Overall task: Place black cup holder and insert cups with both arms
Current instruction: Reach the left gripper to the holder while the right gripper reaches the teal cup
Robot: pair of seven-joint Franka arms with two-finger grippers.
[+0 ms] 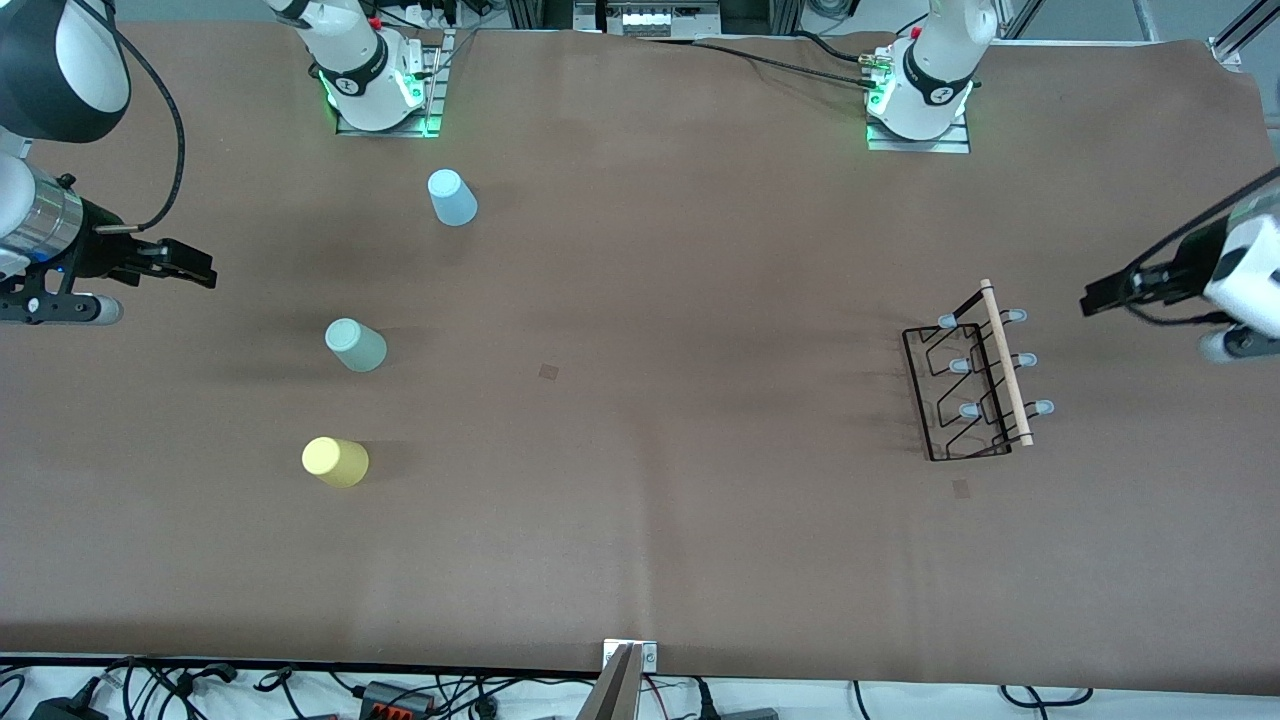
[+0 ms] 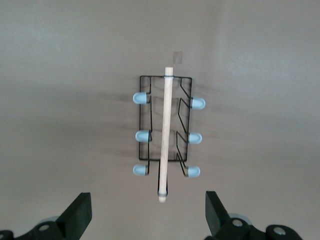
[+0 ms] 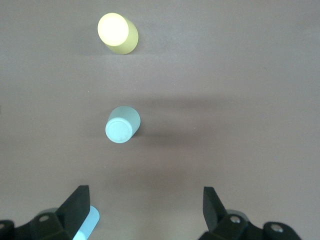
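Both arms are high, nothing is picked yet.

The black cup holder (image 1: 975, 375) stands upright on the table toward the left arm's end, and the left gripper (image 2: 147, 212) hangs over it, fingers wide and empty. I judge the next move is to lower onto the wooden rod (image 2: 165, 132). The right gripper (image 3: 145, 210), also wide and empty, is over the mint cup (image 3: 122, 125), yellow cup (image 3: 117, 32) and blue cup (image 1: 452, 197).

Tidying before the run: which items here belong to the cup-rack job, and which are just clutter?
Job:
black cup holder
light blue cup
mint green cup
yellow cup
left gripper
right gripper

Clutter:
cables past the table edge
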